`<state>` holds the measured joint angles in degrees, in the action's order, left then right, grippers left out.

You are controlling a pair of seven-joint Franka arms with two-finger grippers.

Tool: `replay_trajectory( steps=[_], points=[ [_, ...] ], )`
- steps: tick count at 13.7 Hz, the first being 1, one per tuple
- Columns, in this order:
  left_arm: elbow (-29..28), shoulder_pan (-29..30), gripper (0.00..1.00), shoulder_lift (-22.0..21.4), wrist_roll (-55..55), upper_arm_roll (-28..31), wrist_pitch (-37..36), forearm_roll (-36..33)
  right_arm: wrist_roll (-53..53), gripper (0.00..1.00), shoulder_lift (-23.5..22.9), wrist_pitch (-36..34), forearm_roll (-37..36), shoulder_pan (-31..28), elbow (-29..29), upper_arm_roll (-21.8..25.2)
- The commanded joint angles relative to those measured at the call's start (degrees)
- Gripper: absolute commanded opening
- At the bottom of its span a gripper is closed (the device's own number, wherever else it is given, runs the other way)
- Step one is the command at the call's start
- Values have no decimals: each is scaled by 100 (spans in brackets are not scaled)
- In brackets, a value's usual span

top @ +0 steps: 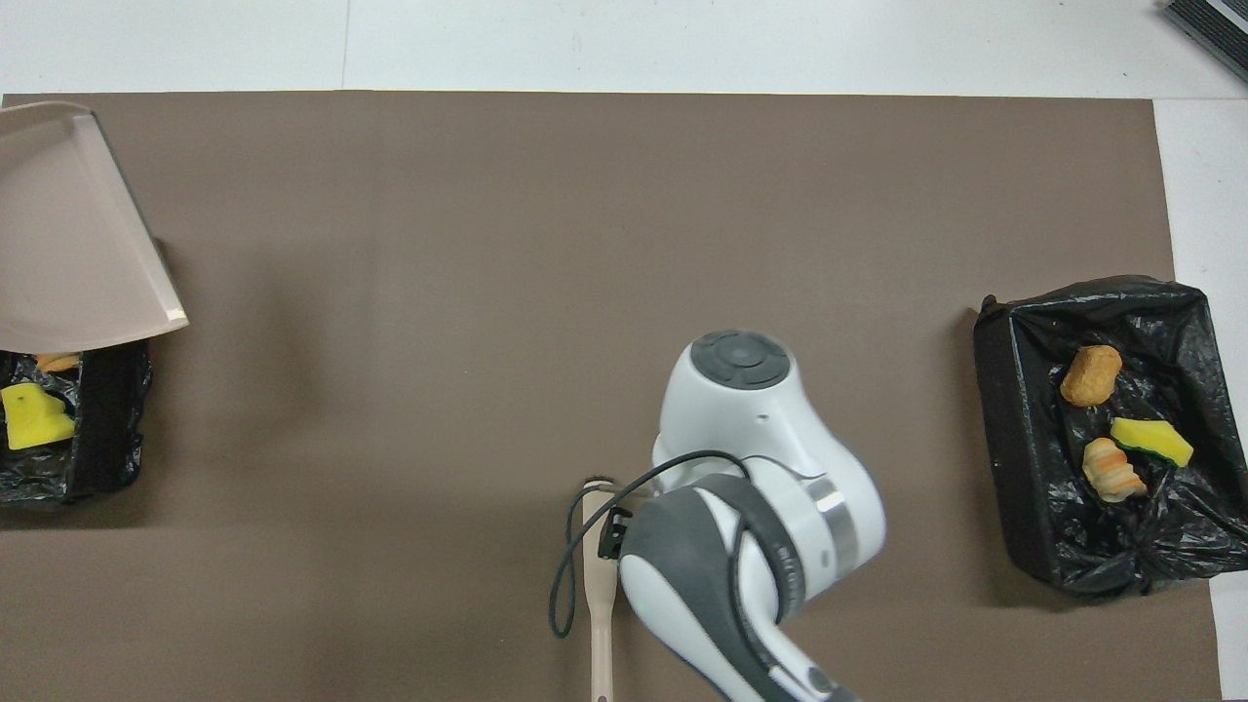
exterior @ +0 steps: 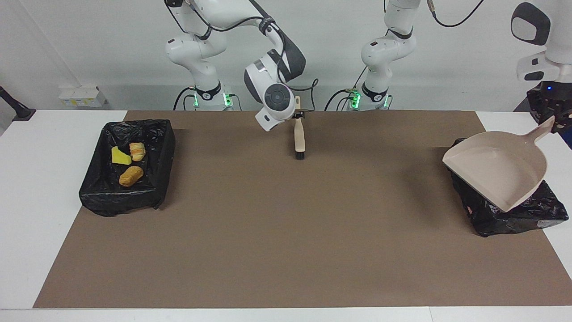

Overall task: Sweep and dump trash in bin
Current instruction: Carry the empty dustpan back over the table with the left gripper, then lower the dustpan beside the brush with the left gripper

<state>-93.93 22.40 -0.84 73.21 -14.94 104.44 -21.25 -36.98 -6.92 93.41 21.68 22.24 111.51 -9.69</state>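
My right gripper (exterior: 298, 114) is wide open at the handle of the beige brush (exterior: 299, 139) and lets it go over the mat close to the robots, black bristles down; in the overhead view the brush (top: 601, 585) shows beside the wrist. My left gripper (exterior: 552, 120) is shut on the handle of the beige dustpan (exterior: 496, 167), tilted over the black-lined bin (exterior: 514, 219) at the left arm's end. That bin (top: 102, 429) holds a yellow sponge chunk (top: 34, 414) and an orange scrap (top: 57, 362); the pan hides the rest.
A second black-lined bin (exterior: 163, 152) stands at the right arm's end, holding a yellow sponge chunk (exterior: 120, 156), a striped bread lump (exterior: 137, 151) and a tan lump (exterior: 131, 175). A brown mat (exterior: 286, 223) covers the table between the two bins.
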Motion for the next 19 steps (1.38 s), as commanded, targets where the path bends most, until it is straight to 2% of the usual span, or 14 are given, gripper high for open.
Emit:
replay_trajectory(
  steps=[1, 6, 8, 10, 14, 16, 19],
  points=[
    [24, -331, 0, -30, -1295, -246, -414, 235, 462, 100, 559, -95, -390, -902, 46, -42],
    [-178, -1472, 0, 102, -4509, -246, -478, 1332, 578, 100, 499, -51, -1848, -1703, -446, -42],
    [-240, -2122, 0, 268, -6004, -246, -320, 1684, 587, 100, 534, 264, -2070, -2011, -481, -42],
    [-240, -2650, 0, 514, -7175, -246, -39, 2009, 587, 100, 560, 214, -2054, -2266, -901, -33],
    [-231, -3538, 0, 1023, -8847, -246, 567, 2468, 639, 100, 928, 222, -2080, -2557, -1123, 19],
    [-214, -3960, 0, 1445, -9235, -237, 1049, 2468, 788, 100, 1035, 196, -2097, -2610, -1262, 177],
    [-257, -4173, 0, 1640, -9483, -246, 1228, 2459, 850, 100, 1053, -50, -2158, -2619, -1553, 292]
  ],
)
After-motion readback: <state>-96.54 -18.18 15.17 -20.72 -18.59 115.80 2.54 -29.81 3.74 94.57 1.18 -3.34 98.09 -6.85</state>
